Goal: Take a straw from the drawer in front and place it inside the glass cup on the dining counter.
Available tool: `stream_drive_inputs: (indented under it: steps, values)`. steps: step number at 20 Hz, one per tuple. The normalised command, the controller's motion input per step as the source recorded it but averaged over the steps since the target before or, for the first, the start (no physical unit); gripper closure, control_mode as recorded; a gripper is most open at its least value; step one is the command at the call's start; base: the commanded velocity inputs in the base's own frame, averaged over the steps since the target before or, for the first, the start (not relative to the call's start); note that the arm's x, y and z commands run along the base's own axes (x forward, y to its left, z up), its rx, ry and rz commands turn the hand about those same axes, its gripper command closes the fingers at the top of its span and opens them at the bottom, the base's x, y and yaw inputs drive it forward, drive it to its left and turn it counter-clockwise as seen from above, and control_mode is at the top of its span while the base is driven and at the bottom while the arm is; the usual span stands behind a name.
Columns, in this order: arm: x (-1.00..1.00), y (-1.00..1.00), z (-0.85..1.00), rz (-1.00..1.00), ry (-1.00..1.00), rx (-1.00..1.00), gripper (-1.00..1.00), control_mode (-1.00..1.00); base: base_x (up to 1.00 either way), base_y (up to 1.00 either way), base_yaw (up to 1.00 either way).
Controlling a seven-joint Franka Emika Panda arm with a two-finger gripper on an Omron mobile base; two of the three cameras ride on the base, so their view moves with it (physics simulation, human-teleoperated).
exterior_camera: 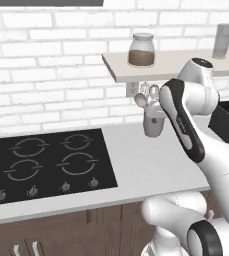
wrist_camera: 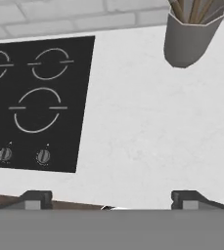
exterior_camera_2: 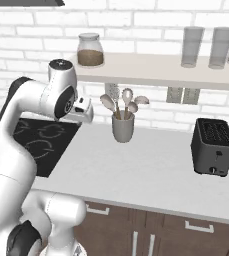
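Arm parked high over worktop, drawer job not begun.

Gripper [wrist_camera: 111,201] hangs above the white worktop [wrist_camera: 147,141] w/ jaws spread wide, empty, touching nothing; probably a start pose, looking down past hob [wrist_camera: 35,102] on the left and utensil holder [wrist_camera: 187,36] at far right. Drawer fronts [exterior_camera_2: 186,230] shut below the near edge, so straw presumably inside, unseen.

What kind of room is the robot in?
It looks like a kitchen. There's a black hob set in a white worktop, a toaster, and a grey pot of wooden spoons by a brick wall.
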Motion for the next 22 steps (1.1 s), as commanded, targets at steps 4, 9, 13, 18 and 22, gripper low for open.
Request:
stream_drive_inputs:
  steps: [4,9,13,18,22]
  values:
    - [-0.54,0.00,0.12,0.00,-0.20,0.10,-1.00,-1.00,0.00,0.00,0.00]
    - [-0.56,0.00,0.14,-0.02,-0.06,0.05,-1.00,-1.00,0.00,0.00,0.00]
    - [-0.40,-0.01,0.18,-0.11,0.03,0.02,-1.00,-1.00,0.00,0.00,0.00]
    - [-0.14,0.00,0.07,-0.10,0.12,0.00,-1.00,-1.00,0.00,0.00,0.00]
    - [0.00,0.00,0.00,0.00,0.00,0.00,-1.00,1.00,0.00,0.00,0.00]
